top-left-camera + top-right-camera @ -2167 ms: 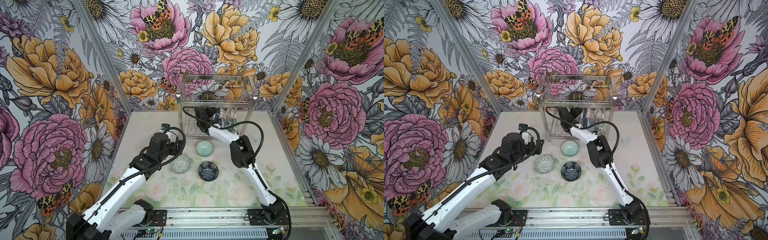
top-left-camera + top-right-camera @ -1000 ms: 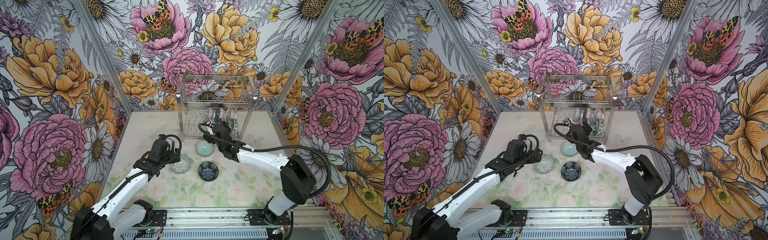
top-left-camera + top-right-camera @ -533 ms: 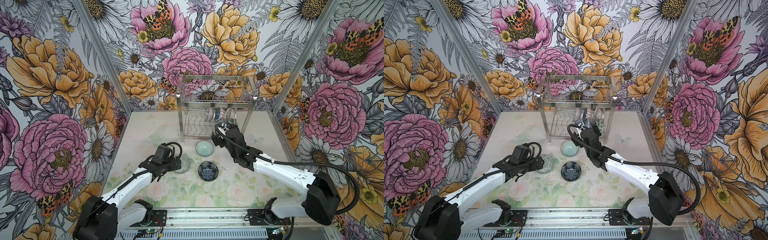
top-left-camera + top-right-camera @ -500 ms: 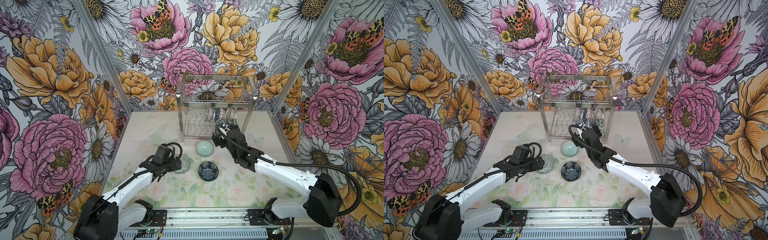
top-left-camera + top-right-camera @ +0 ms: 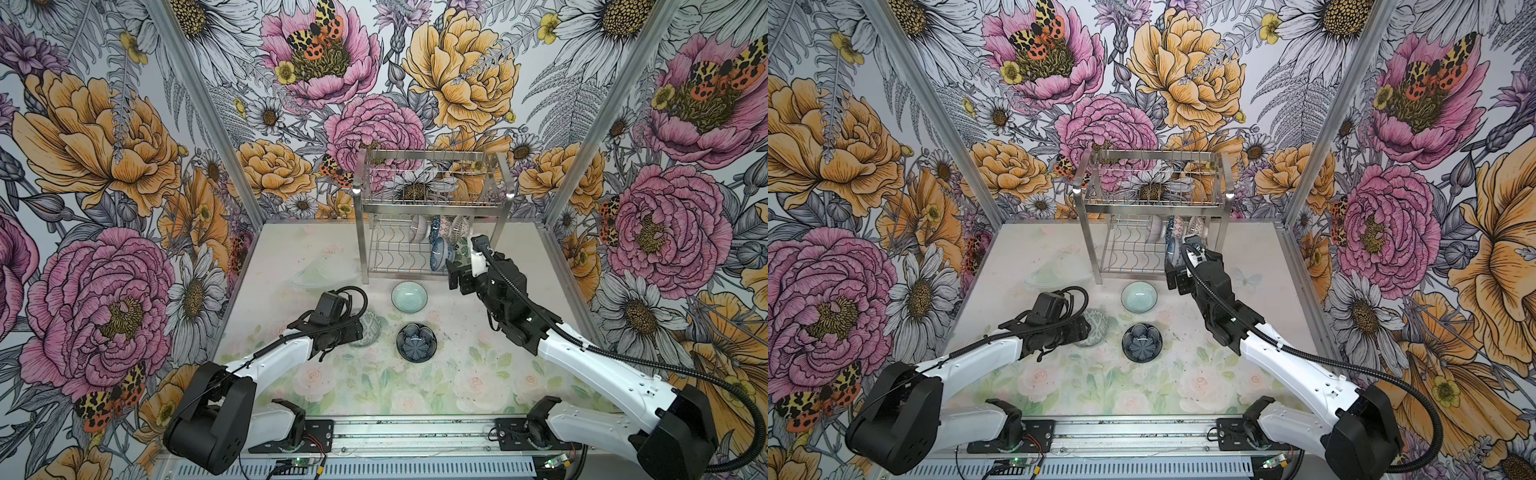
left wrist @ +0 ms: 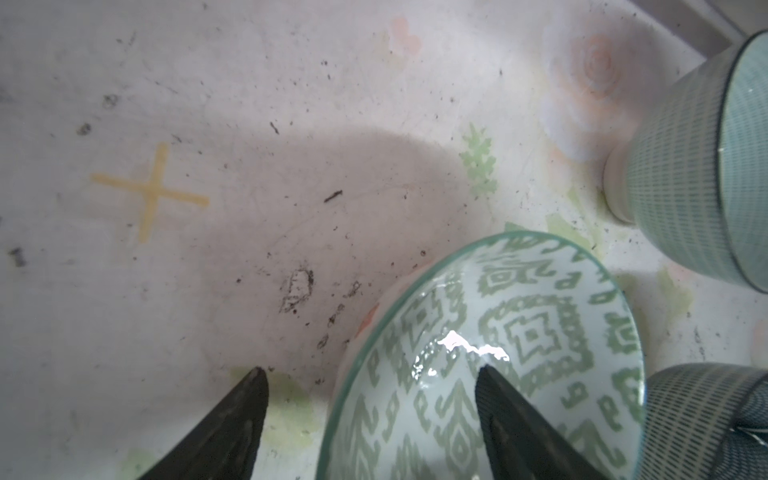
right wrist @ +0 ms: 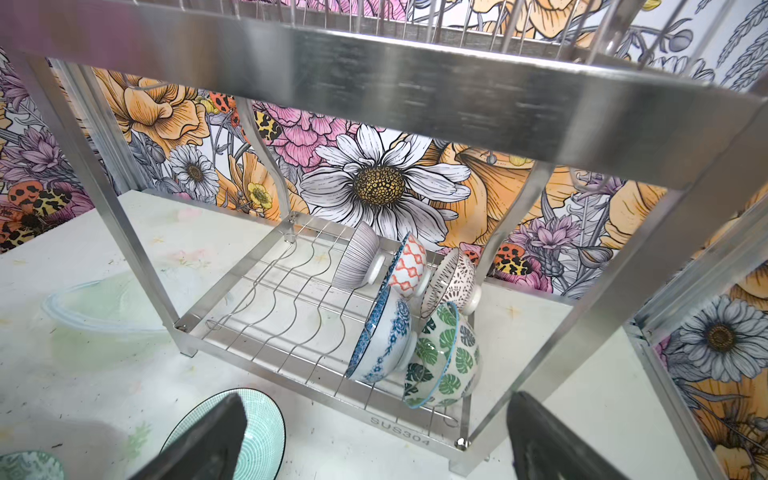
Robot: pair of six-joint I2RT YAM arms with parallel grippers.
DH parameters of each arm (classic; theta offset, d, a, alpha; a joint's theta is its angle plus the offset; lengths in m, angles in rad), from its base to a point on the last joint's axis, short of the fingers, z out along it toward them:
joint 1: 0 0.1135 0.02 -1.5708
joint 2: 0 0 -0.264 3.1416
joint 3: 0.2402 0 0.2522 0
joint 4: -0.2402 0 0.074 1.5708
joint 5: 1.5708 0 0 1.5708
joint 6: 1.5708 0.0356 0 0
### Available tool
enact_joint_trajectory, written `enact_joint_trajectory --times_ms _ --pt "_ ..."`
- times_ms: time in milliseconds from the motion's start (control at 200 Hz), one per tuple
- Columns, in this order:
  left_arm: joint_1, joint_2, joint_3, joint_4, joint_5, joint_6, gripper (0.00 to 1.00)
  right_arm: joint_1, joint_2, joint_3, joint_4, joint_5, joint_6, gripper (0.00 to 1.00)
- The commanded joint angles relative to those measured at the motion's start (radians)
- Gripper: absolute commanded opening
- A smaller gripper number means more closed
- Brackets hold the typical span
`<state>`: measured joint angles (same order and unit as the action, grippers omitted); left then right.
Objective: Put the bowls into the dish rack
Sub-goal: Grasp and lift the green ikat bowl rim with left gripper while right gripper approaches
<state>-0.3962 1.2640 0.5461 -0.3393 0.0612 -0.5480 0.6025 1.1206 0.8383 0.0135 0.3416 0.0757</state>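
The right hand (image 7: 378, 397) has backed out of the dish rack (image 5: 432, 203), jaws wide and empty. The left hand (image 6: 370, 370) has dropped astride the rim of the grey-green bowl (image 6: 532, 332), jaws part-spread, not yet pinching. Five bowls (image 7: 384, 332) stand racked; three are left on the bench (image 5: 374, 386).

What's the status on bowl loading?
Left gripper open, straddling rim of green-patterned bowl. Right gripper open, empty, facing dish rack. Five bowls racked, three on table. Nothing blocking.

Green-patterned white bowl (image 6: 532, 332), pale celadon bowl (image 5: 409, 296), dark petal bowl (image 5: 416, 341)
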Motion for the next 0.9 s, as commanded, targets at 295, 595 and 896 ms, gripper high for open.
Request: enact_joint_trajectory --times_ms 295,595,896 --pt "0.023 0.023 -0.014 0.043 0.015 0.01 0.28 -0.01 -0.007 -0.004 -0.015 -0.019 0.019 1.0" --pt "0.025 -0.011 0.019 -0.008 0.006 0.033 0.0 -0.011 -0.023 -0.007 -0.023 -0.019 0.021 1.0" --pt "-0.059 -0.216 0.145 -0.055 -0.176 0.119 0.0 -0.012 -0.064 0.007 -0.049 -0.066 0.038 1.0"
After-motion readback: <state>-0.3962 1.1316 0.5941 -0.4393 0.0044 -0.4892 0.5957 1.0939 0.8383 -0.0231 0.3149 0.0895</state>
